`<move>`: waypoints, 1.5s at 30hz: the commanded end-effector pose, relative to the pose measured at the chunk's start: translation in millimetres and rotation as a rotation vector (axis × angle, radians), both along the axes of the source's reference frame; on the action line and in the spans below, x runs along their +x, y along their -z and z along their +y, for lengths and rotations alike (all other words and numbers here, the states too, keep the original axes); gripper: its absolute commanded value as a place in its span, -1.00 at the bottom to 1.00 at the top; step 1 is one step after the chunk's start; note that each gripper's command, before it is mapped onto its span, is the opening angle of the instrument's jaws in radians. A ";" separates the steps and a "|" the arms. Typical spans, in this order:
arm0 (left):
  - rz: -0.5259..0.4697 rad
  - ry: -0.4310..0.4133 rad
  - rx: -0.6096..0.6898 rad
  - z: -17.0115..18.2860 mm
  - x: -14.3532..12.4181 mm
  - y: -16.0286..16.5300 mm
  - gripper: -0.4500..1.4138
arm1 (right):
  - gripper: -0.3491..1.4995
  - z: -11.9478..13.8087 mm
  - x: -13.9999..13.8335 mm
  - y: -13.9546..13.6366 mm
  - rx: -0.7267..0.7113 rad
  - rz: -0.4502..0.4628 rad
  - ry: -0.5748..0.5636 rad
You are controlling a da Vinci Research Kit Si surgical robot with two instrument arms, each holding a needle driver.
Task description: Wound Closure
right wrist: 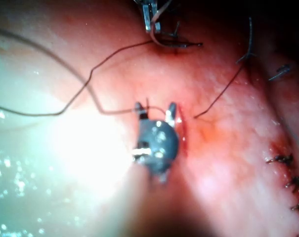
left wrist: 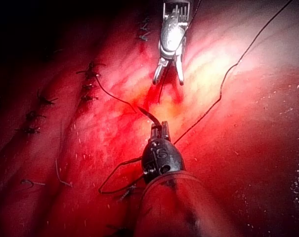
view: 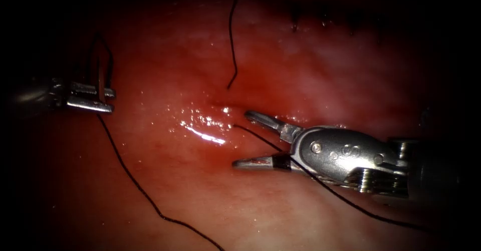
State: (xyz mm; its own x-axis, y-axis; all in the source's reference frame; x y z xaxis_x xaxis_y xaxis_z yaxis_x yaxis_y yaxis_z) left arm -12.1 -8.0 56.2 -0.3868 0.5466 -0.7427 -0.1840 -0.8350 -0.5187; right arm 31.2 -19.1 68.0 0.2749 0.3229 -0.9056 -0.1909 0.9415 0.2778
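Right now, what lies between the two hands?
In the endoscope view, wet tissue glistening with red fluid lies between the left hand, shut on the needle, and the open right hand; a thread crosses it.

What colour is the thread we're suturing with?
Black; the thread shows best in the endoscope view, dark against the red tissue.

Right pincer point(view: 240, 138) gapes wide, holding nothing; left pincer point(view: 107, 100) is clamped closed.
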 end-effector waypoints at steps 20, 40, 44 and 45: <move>-0.003 -0.001 -0.001 -0.2 -0.6 -0.6 -1.00 | -1.00 -0.5 -1.0 -0.1 -0.009 -0.027 -0.052; -0.003 -0.005 -0.001 -0.4 -0.9 -0.7 -1.00 | -1.00 -8.7 -1.9 11.8 -0.071 0.033 0.057; -0.001 -0.008 0.000 -0.4 -0.8 -0.7 -1.00 | -1.00 -8.3 -1.5 11.8 -0.075 0.030 0.054; -0.002 -0.008 0.000 -0.4 -0.8 -0.7 -1.00 | -1.00 -8.1 -1.5 11.6 -0.075 0.028 0.052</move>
State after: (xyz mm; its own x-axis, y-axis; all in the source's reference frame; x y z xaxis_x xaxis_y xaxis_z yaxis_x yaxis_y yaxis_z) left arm -12.4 -8.2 56.3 -0.3904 0.5437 -0.7429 -0.1770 -0.8362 -0.5190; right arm 29.0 -27.0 55.9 0.2660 0.2399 -0.9336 -0.1383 0.9680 0.2094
